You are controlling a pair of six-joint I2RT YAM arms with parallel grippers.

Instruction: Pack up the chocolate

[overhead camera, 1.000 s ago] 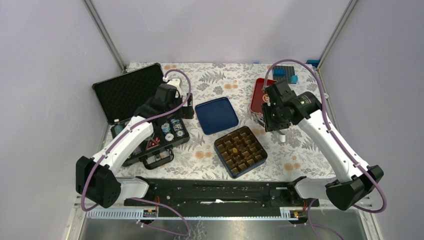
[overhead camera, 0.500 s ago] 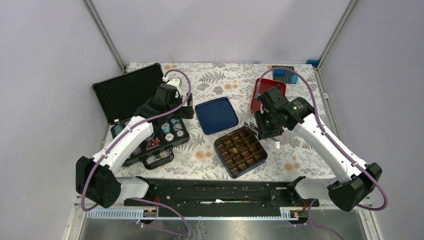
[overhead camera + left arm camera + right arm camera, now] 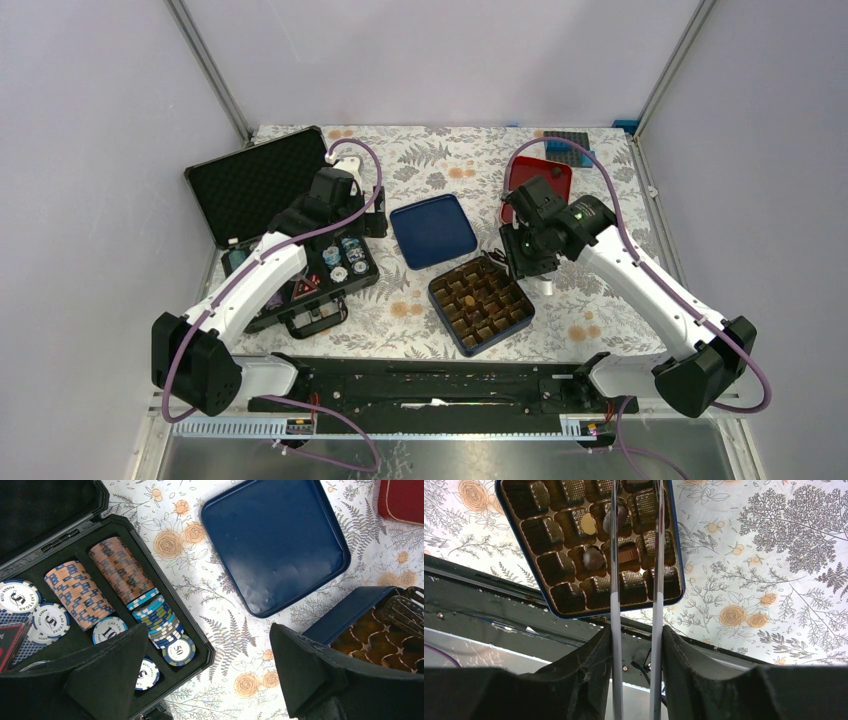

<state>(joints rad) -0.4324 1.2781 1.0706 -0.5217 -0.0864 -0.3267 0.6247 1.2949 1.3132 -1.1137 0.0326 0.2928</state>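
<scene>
The open blue box [image 3: 447, 330] with its brown grid insert [image 3: 559, 565] lies at centre front. One dark chocolate [image 3: 593, 557] sits in a cell. Another dark lump [image 3: 622, 515] shows beside the left tong blade; I cannot tell whether it is held. My right gripper [image 3: 636, 645] is shut on metal tongs [image 3: 614, 595], whose blades reach over the box; in the top view the right gripper [image 3: 530, 262] is at the box's far right corner. My left gripper [image 3: 210, 635] is open and empty, above the edge of the poker chip case [image 3: 210, 655].
The blue lid [image 3: 432, 230] lies behind the box. A red tray [image 3: 545, 175] and blue bricks [image 3: 570, 143] are at the back right. The black poker case [image 3: 262, 185] with chips [image 3: 120, 570] stands open at the left. The arms' black base rail [image 3: 430, 385] runs along the front.
My right arm has moved only a little, near the far right corner of the blue box, carrying the tongs. The left arm has not moved.
</scene>
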